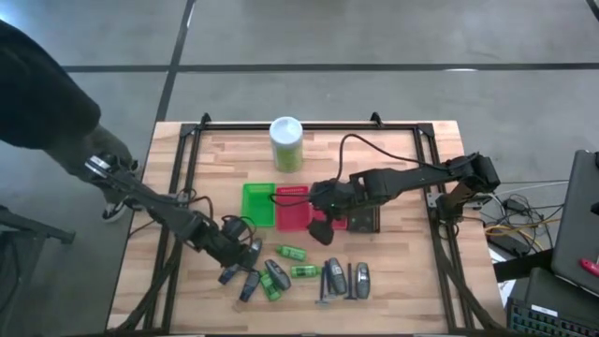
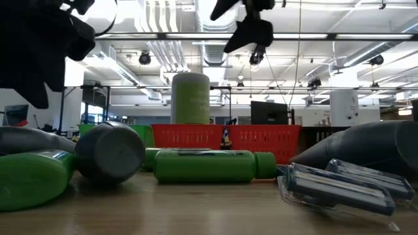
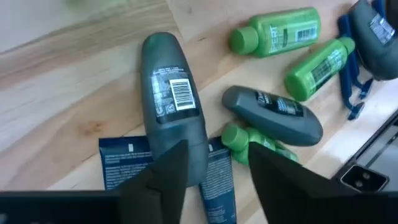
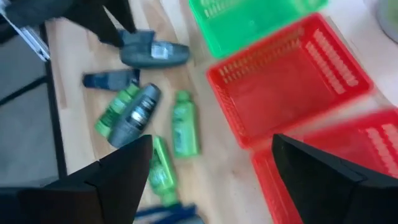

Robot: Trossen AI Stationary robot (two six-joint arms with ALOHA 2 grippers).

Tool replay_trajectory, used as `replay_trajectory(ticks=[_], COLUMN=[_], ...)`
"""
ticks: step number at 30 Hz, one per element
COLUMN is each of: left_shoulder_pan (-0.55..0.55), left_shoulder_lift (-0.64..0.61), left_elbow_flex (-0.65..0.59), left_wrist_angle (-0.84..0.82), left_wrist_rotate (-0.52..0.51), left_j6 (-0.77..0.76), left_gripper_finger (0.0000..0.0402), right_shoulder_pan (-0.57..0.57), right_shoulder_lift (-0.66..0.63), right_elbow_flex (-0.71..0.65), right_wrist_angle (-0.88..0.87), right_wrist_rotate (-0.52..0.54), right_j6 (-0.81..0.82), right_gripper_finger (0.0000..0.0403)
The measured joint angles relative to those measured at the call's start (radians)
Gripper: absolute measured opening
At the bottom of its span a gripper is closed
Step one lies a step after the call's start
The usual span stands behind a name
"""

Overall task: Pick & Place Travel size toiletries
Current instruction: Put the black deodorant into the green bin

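The travel size toiletries (image 1: 295,271) lie scattered along the near part of the table (image 1: 393,159): dark grey tubes, bright green mini bottles and thin dark sticks, spread from left of centre to right of the middle. At the left end of this scatter the left claw (image 1: 245,255) is low over a dark grey tube (image 3: 171,106), its fingers parted on either side of the tube's near end; whether they touch it cannot be told. Just beside that tube lie a blue flat tube (image 3: 124,163), another grey tube (image 3: 273,112) and green bottles (image 3: 277,31). Farther back stand a green basket (image 1: 257,202) and a red basket (image 1: 293,208), side by side, with a tall green white-lidded canister (image 1: 286,143) beyond them. The right claw (image 1: 322,230) hangs above the table just right of the red basket, fingers spread wide and empty.
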Motion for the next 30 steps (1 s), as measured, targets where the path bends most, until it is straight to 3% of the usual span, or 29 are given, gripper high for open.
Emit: replay_trajectory(ticks=[6,22,30], left_shoulder_pan=[0.011,0.026,0.051], left_shoulder_lift=[0.023,0.080,0.075], left_elbow_flex=[-0.001,-0.003,0.001], left_wrist_angle=[-0.075,-0.021,-0.015], left_wrist_rotate=[0.090,0.082,0.012], left_j6=[0.010,0.109,0.113], left_gripper_finger=[0.0208,0.0213,0.0284], right_shoulder_pan=[0.006,0.008,0.007], right_shoulder_lift=[0.074,0.124,0.123], right_elbow_flex=[0.017,0.036,0.037], right_wrist_angle=[0.065,0.063,0.065], right_wrist_rotate=[-0.024,-0.031,-0.031], right_j6=[0.071,0.144,0.132], right_gripper_finger=[0.0348,0.0345,0.0358])
